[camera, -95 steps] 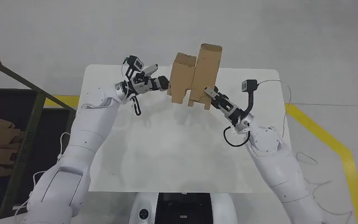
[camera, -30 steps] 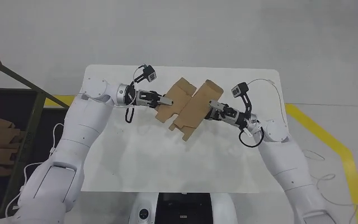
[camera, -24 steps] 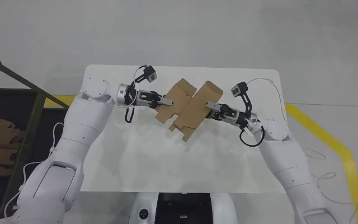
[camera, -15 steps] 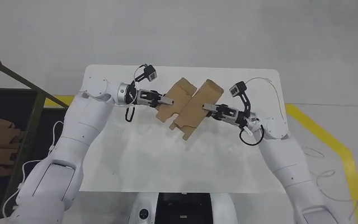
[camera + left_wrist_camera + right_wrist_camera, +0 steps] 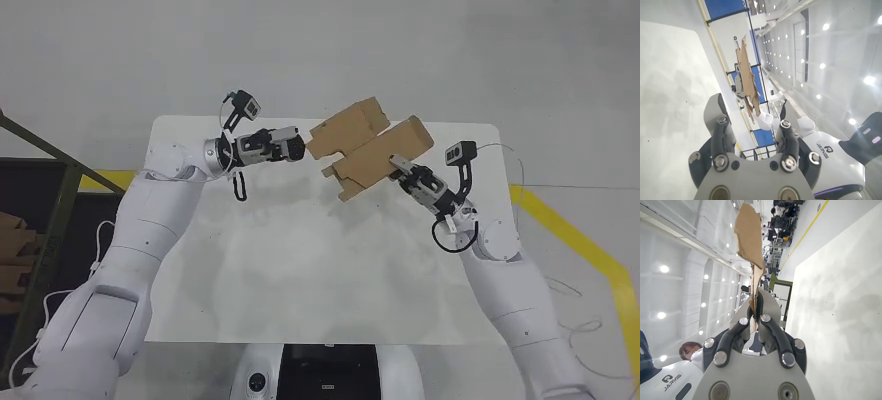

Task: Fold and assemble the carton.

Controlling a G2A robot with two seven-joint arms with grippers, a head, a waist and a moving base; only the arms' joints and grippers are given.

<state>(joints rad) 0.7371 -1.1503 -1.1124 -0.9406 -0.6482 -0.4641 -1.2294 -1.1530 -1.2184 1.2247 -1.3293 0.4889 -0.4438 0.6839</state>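
I hold the flat carton [image 5: 368,143] off the counter [image 5: 300,270] with right gripper [image 5: 400,165] fingers pinching its edge | left gripper [image 5: 296,146] fingers wide, near it, free to open it up.

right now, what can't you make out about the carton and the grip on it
- Top view: the underside of the carton and the part of the table below it, both hidden by the carton itself.
- Right wrist view: the carton's flaps and creases, because it shows edge-on above the right gripper, which is shut on it.
- Left wrist view: how far the carton is from the open left gripper. It is edge-on here too, so depth is unclear.
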